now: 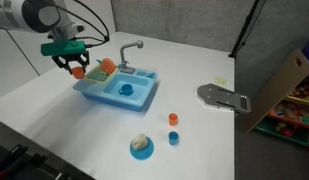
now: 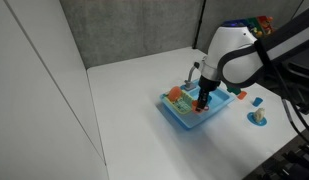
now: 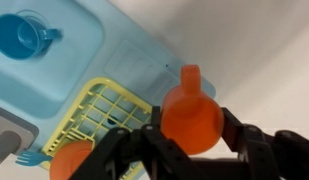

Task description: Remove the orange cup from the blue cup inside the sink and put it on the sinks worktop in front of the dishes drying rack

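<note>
The robot arm (image 1: pixel 39 15) comes in from the left in an exterior view. Its jaws hang over the left end of the sink (image 1: pixel 144 98). The jaws are closed tight on the orange cup (image 1: pixel 80 70), with one black finger on each side of it. The cup is up in the air and not in the blue cup (image 1: pixel 125 88).

In the wrist view the orange cup is over the edge of the sinks worktop (image 3: pixel 134 60). It is just beside the dishes drying rack (image 3: pixel 99 110), and its handle points up in that view. It is still clear above the worktop. An orange round dish (image 1: pixel 107 66) stands in the rack.

A bit more to the right, the blue cup sits alone in the basin. The grey faucet (image 1: pixel 132 47) stands behind it, its spout turned to the right.

Further right, on the white counter (image 1: pixel 54 115), there is a tiny orange cup (image 1: pixel 173 118). Near it are a small dark blue cup (image 1: pixel 174 138) and a blue plate (image 1: pixel 134 153) with something pale on it. After those come a flat grey thing (image 1: pixel 224 97) and a brown board (image 1: pixel 284 80).
</note>
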